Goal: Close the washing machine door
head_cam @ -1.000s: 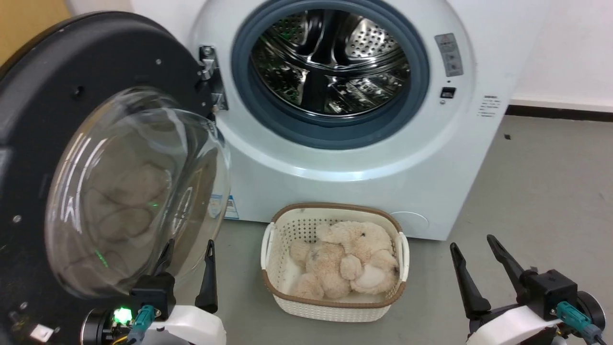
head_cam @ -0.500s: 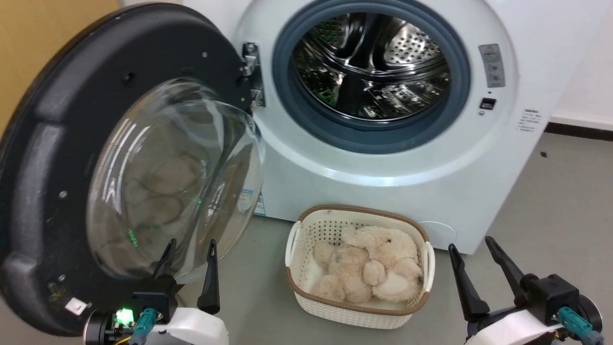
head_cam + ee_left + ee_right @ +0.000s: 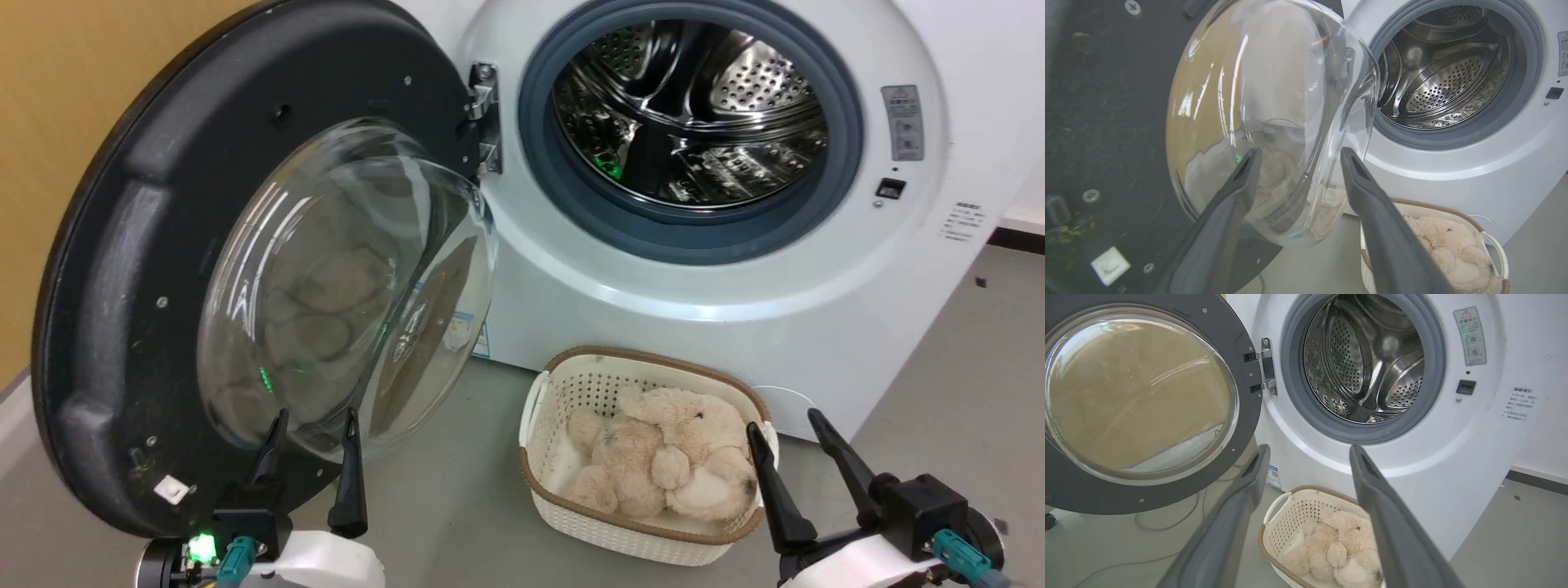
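Note:
The washing machine door [image 3: 139, 269] stands swung wide open at the left, its matte inner face and bulging glass bowl [image 3: 343, 286] turned toward me, hung on a metal hinge [image 3: 483, 118]. The white washing machine [image 3: 735, 278] shows its grey gasket and bare steel drum [image 3: 694, 114]. My left gripper [image 3: 314, 420] is open, fingertips just under the glass bowl. In the left wrist view the gripper [image 3: 1298, 153] points at the bowl [image 3: 1274, 114] from close by. My right gripper [image 3: 782, 425] is open at lower right; the right wrist view shows the door [image 3: 1143, 400] and drum [image 3: 1367, 359] beyond it [image 3: 1308, 451].
A white laundry basket [image 3: 620, 535] holding a beige plush toy [image 3: 661, 461] sits on the grey floor before the machine, between my two grippers. A yellow-brown wall [image 3: 65, 98] lies behind the door. A thin cable [image 3: 1167, 522] lies on the floor under the door.
The whole head view has shifted rightward across the earlier frames, so the camera turned left. Both grippers stay open, holding nothing; the door looks no less open.

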Available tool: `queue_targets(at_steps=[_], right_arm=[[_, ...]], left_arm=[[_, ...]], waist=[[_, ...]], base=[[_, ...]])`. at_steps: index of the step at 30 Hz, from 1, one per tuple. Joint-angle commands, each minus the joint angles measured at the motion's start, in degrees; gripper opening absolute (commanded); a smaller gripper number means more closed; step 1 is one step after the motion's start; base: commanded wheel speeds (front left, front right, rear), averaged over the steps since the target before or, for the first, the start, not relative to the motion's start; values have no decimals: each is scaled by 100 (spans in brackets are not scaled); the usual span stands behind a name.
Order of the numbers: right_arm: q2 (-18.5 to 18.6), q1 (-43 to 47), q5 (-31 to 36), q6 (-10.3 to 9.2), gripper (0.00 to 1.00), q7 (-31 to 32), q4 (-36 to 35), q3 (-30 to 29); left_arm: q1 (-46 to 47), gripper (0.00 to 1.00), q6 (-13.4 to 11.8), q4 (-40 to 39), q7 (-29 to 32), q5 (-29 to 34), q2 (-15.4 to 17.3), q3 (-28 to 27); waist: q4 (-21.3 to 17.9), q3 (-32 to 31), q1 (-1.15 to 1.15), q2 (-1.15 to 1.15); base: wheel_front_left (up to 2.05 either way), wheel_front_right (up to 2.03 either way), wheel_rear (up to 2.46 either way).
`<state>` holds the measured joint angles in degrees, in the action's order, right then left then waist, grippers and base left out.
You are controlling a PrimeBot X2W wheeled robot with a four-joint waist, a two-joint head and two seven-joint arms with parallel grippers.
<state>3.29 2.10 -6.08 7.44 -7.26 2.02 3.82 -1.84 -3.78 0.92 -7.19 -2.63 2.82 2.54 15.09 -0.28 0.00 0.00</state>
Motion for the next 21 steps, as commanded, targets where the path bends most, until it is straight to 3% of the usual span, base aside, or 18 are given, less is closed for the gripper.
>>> queue_targets(at_steps=[1, 21], right_arm=[[34, -62, -78, 2, 100, -58, 39, 35], [192, -431, -413, 3, 100, -298, 323, 497]], left_arm=[[-73, 100, -53, -32, -65, -19, 5, -16], [-295, 100, -357, -304, -304, -166, 4, -99]], waist=[[51, 15, 0, 0], [601, 145, 0, 0]], base=[[0, 0, 0], [0, 0, 0]])
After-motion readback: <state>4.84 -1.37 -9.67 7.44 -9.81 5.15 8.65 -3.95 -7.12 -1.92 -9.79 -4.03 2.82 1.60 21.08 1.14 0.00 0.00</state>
